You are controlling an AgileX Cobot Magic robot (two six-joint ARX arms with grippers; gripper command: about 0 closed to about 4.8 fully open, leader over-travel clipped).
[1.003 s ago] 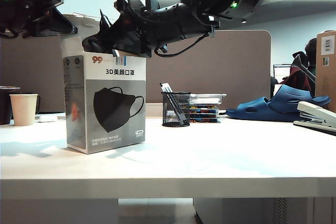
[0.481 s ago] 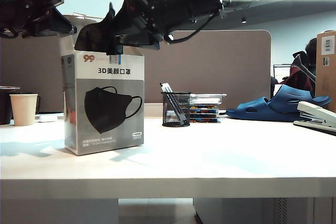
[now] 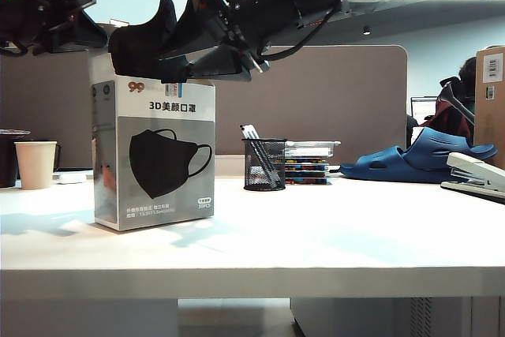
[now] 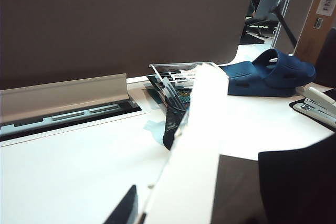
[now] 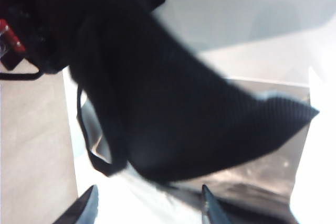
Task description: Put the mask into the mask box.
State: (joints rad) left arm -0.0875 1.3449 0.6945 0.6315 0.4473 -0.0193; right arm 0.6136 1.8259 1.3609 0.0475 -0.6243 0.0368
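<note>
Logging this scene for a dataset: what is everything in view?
mask: 1, black, over mask box opening
mask box: 1, white-grey, table left
cup: 1, white, far left
pen holder: 1, black mesh, centre
slippers: 2, blue, right
stapler: 1, white, right edge
carton: 1, brown, far right
table: 1, white
left gripper: black, at box flap
right gripper: black, open, above box
</note>
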